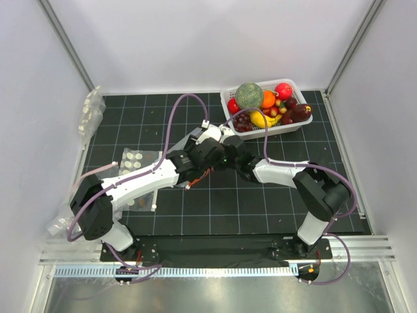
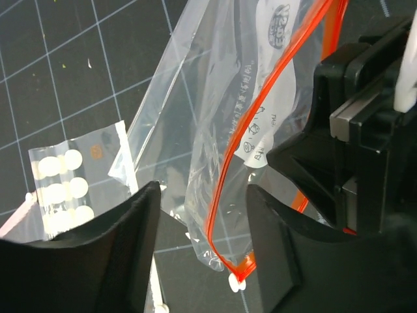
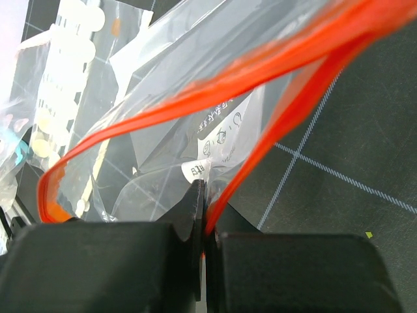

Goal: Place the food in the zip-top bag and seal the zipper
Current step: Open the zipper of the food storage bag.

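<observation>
Top external view: the black gridded surface [image 1: 215, 195] is seen with both arms folded in over its middle, and a white basket [image 1: 280, 130] is set at the back edge, just right of centre, close behind them. The food [image 1: 283, 90] is heaped in that basket beside a green melon-like ball [image 1: 249, 95] and a banana [image 1: 260, 120]; none is seen in the bag. The zip-top bag [image 2: 195, 111] is held between the two arms. The right end effector [image 3: 202, 195] is clamped tight on one lip of the zipper [image 3: 195, 96], whose two lips are parted. The left end effector [image 2: 203, 189] is spread wide, with film hanging loose between its fingers and nothing gripped. The mouth is judged not yet ready for loading. The free lip should be taken close to the strip rather than on slack film, so that the opening is kept wide. Bags of white discs [image 1: 133, 162] lie beneath the left arm and could be snagged, and the limp film may fold across the mouth.
</observation>
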### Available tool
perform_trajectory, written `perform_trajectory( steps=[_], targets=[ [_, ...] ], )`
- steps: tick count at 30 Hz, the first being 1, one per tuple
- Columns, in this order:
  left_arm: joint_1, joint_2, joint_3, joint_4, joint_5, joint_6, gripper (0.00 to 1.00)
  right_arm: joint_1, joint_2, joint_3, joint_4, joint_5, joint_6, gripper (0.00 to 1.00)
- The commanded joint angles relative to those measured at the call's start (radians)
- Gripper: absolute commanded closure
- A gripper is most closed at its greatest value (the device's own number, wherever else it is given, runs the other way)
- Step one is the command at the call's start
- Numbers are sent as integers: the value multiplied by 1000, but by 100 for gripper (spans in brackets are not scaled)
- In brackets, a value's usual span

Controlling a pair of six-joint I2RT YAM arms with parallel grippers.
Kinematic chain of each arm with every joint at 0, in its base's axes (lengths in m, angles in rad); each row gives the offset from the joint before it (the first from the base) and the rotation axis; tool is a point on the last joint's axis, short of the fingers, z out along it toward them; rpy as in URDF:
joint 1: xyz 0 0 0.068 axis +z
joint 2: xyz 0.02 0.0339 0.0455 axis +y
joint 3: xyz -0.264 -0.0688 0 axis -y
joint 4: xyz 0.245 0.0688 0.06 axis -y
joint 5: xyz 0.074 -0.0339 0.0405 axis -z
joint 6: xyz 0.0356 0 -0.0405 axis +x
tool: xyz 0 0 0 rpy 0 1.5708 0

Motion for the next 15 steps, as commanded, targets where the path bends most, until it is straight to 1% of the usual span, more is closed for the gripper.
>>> perform_trajectory(
  steps=[1,5,6,8,9,12,15],
  targets=[
    [6,-12,4,55,8,26,44,7,-40,20,22,12,-16,99],
    [32,60,39,34,14,12,51,9,-48,14,29,9,-17,99],
    [54,72,45,21,-4,-5,69,7,-49,14,29,7,-20,99],
    [86,97,42,6,-25,-37,93,9,-54,11,21,15,-31,99],
    [107,100,45,-11,-27,-54,100,9,-54,6,22,19,-28,99],
    [95,63,26,-23,-29,-74,100,7,-48,6,35,6,-25,99],
    [66,15,15,-16,-128,-81,100,7,-35,21,36,-19,-34,99]
  ],
)
